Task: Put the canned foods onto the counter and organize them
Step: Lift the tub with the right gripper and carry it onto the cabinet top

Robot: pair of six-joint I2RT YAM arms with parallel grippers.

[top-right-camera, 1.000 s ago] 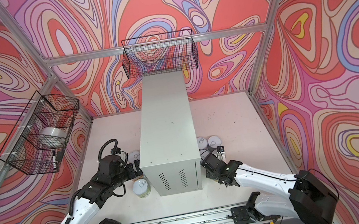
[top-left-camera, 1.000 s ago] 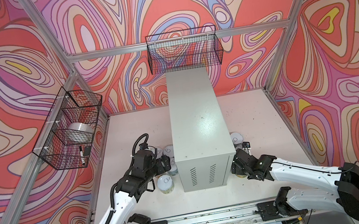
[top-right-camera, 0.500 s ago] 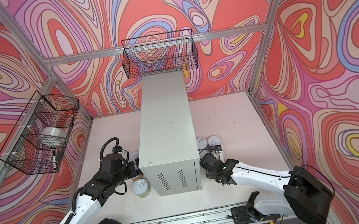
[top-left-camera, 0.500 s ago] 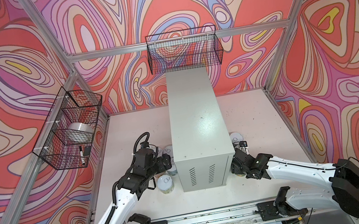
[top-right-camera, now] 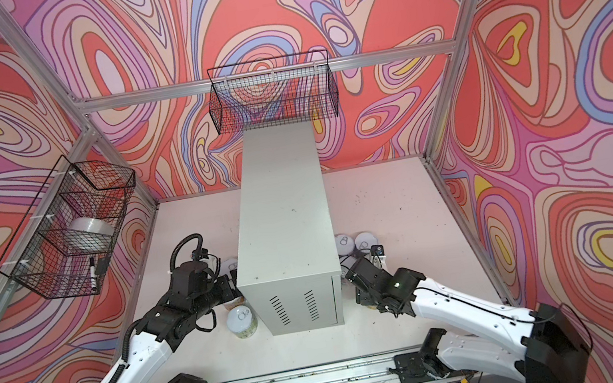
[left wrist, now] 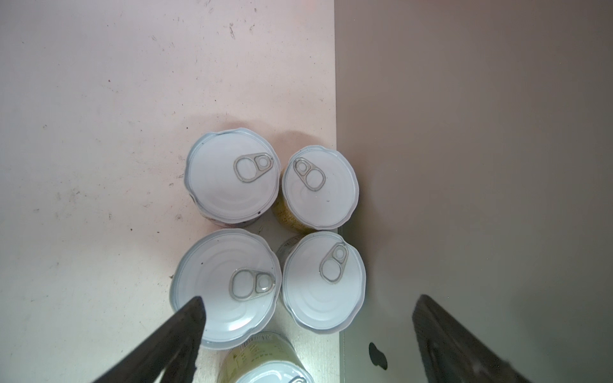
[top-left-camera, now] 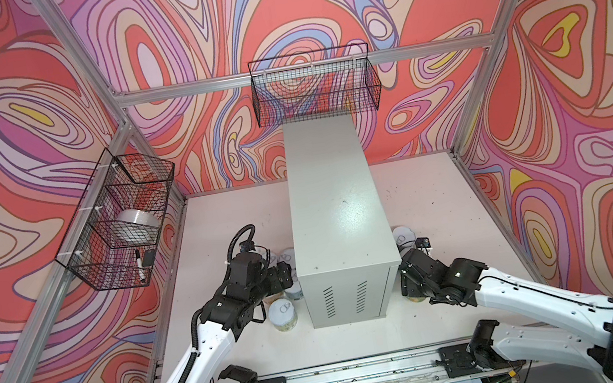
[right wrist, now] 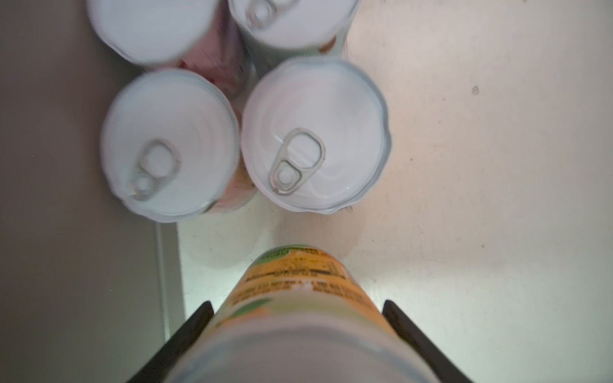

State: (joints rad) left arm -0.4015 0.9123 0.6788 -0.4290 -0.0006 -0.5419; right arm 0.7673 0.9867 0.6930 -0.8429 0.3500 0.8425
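Top views are floored by the white tabletop, and at its middle the counter, a tall pale grey cabinet, is stood upright with its vent slots turned toward the arms. A black wire basket is hung on the back wall above it, and a second basket on the left wall. The left gripper is held beside the counter's left side with its jaws spread wide and nothing gripped. The right gripper, at the counter's right side, is closed on an orange-labelled can, a finger pressed to each side. The canned foods are found on the tabletop: four are packed upright against the counter's left side under the left gripper, one more is stood near its front left corner, and others are grouped at its right side. A silvery roll of tape is kept in the second basket.
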